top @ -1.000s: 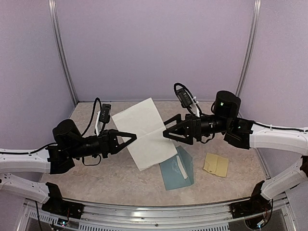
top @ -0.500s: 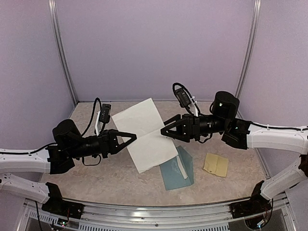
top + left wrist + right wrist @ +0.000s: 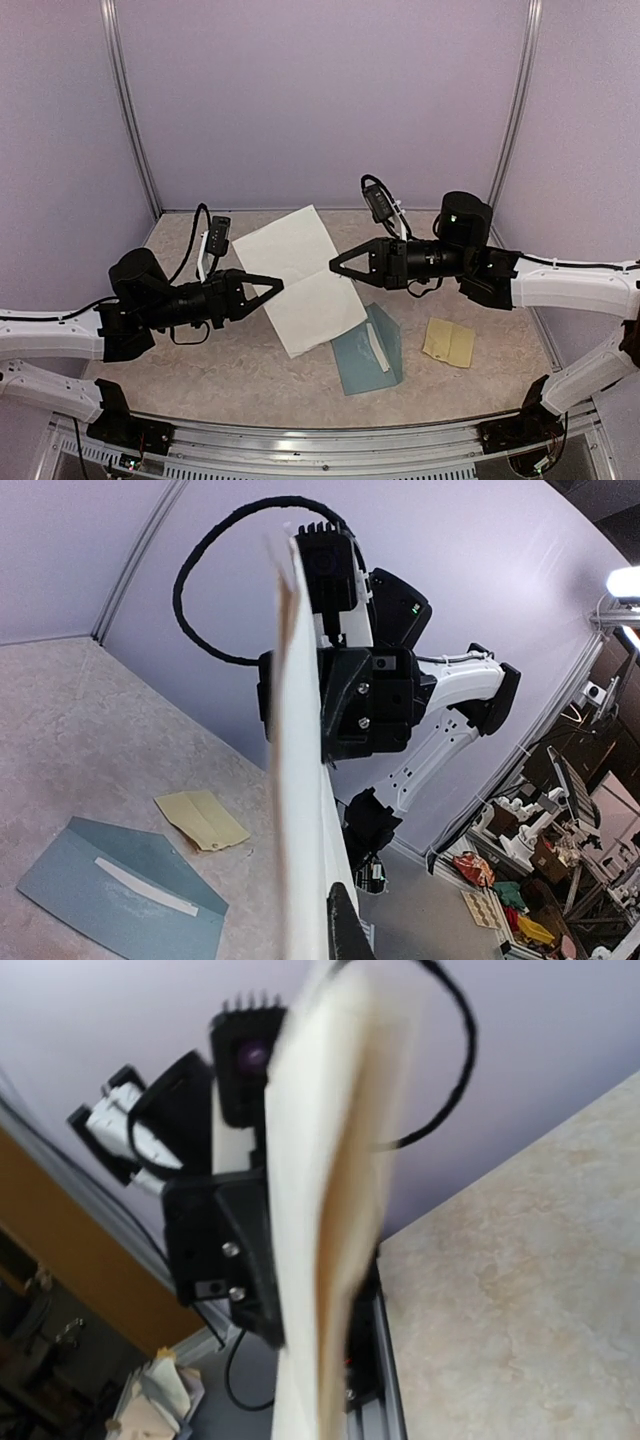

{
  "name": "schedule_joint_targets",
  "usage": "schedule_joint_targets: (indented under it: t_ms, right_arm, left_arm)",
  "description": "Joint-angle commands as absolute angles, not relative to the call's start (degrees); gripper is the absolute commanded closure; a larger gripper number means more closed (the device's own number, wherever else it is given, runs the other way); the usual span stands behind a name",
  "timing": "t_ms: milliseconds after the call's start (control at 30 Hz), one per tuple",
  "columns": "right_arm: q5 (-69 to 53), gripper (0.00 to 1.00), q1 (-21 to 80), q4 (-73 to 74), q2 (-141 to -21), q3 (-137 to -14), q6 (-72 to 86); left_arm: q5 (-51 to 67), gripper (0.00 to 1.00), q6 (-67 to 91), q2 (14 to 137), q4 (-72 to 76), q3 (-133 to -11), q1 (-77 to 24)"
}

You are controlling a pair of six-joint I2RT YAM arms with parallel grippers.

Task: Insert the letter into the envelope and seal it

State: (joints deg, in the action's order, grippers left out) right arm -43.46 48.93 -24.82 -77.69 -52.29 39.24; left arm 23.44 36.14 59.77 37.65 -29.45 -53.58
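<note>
The letter, a white sheet with a crease across it, hangs in the air above the table between both arms. My left gripper is shut on its left edge. My right gripper is shut on its right edge, opposite the left one. Seen edge-on, the letter runs up the middle of the left wrist view, and the same blurred letter hides my right fingers in the right wrist view. The teal envelope lies flat on the table below, flap open; the envelope shows its white adhesive strip.
A small yellow-tan sticker sheet lies on the table right of the envelope; this sticker sheet sits just beyond the envelope's corner. Purple walls enclose the table on three sides. A metal rail runs along the near edge.
My right gripper's jaws have gone from wide open to shut on the letter's right edge, sliding slightly left. The left gripper and the letter have stayed in place.
</note>
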Motion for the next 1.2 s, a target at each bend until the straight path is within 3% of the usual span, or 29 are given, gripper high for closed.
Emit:
schedule_joint_targets:
  t_ms: [0,433,467,533,633,700,800,900,1000,1100,1167]
  right_arm:
    - [-39.89,0.99,46.93,-24.78,-74.66,-50.73,40.7]
    - [-40.46,1.0,46.45,-24.33,-72.34,-49.46,39.46]
    - [-39.97,0.94,46.41,-24.2,-71.73,-49.06,39.08]
    - [-39.4,0.64,46.41,-24.07,-70.62,-48.28,38.7]
    - [-41.51,0.29,46.48,-25.59,-69.94,-46.99,38.89]
    - [-44.03,0.18,47.05,-26.64,-70.39,-46.81,38.78]
    - [-44.57,0.1,49.59,-24.94,-71.64,-47.86,36.6]
    - [-45.62,0.09,51.33,-23.85,-73.3,-49.11,35.33]
    - [-47.09,0.17,52.78,-24.0,-75.07,-50.46,34.75]
    - [-47.77,0.39,53.5,-25.45,-76.66,-51.0,35.19]
    - [-48.07,0.66,53.44,-27.29,-77.22,-50.78,35.97]
  left_arm:
    - [22.88,1.0,35.95,57.83,36.41,-28.28,-53.95]
    - [21.01,1.0,36.73,56.7,36.43,-28.0,-53.96]
    - [20.8,1.0,36.81,56.45,36.69,-27.86,-53.96]
    - [20.3,1.0,36.95,55.76,37.06,-27.86,-53.96]
    - [19.95,1.0,37.17,55.31,37.42,-27.97,-54.05]
    - [19.84,1.0,37.25,55.32,37.48,-28.19,-54.13]
    - [20.24,1.0,37.52,55.84,38.24,-28.37,-54.36]
    - [20.28,1.0,37.56,56.65,38.58,-28.75,-54.78]
    - [20.23,1.0,37.49,57.45,38.67,-29.17,-55.09]
    - [20.3,1.0,37.61,58.04,38.78,-29.53,-55.36]
    - [20.18,1.0,37.68,58.34,38.49,-29.82,-55.33]
